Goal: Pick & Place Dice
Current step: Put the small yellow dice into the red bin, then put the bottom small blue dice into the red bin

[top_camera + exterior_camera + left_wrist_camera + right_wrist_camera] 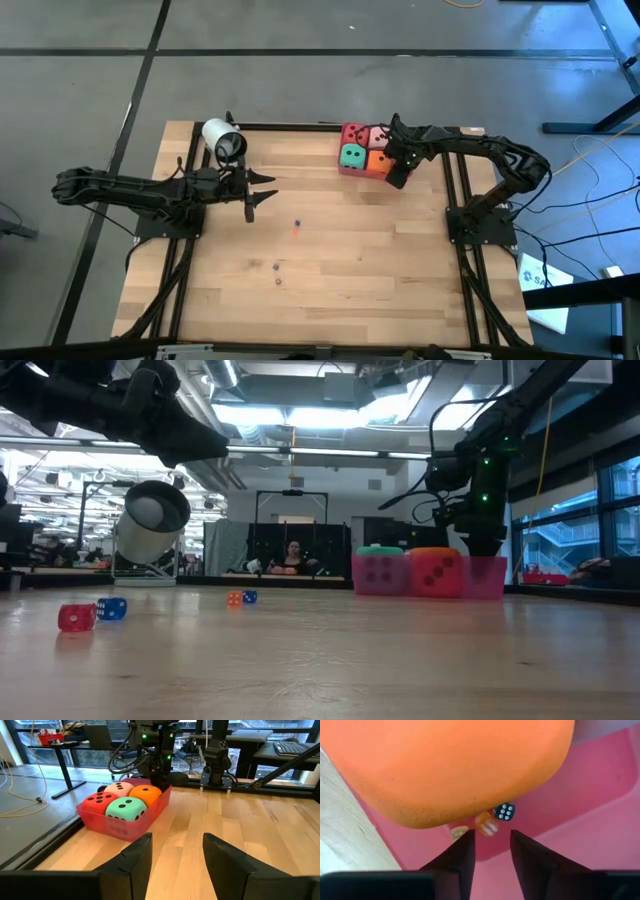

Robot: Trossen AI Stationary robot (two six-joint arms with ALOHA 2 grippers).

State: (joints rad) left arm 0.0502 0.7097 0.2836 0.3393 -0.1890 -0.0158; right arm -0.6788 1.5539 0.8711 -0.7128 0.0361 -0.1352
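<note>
Four soft dice sit packed in a red tray (343, 168) at the table's far right: red (354, 133), pink (379, 135), green (352, 154) and orange (377, 158). My right gripper (397, 176) points down over the tray's near right corner, beside the orange die (450, 765). It is open (490, 837) with nothing between its fingers. Just past the fingertips, a tiny orange die (486, 824) and a tiny blue one (504, 811) lie on the tray floor (600, 795). My left gripper (262, 192) waits open and level at the table's left, facing the tray (115, 825).
A white cylinder (222, 140) lies on its side at the far left. Several tiny dice are scattered on the middle of the table, among them a red one (77, 617), a blue one (112, 608) and an orange one (234, 598). A person sits in the room beyond.
</note>
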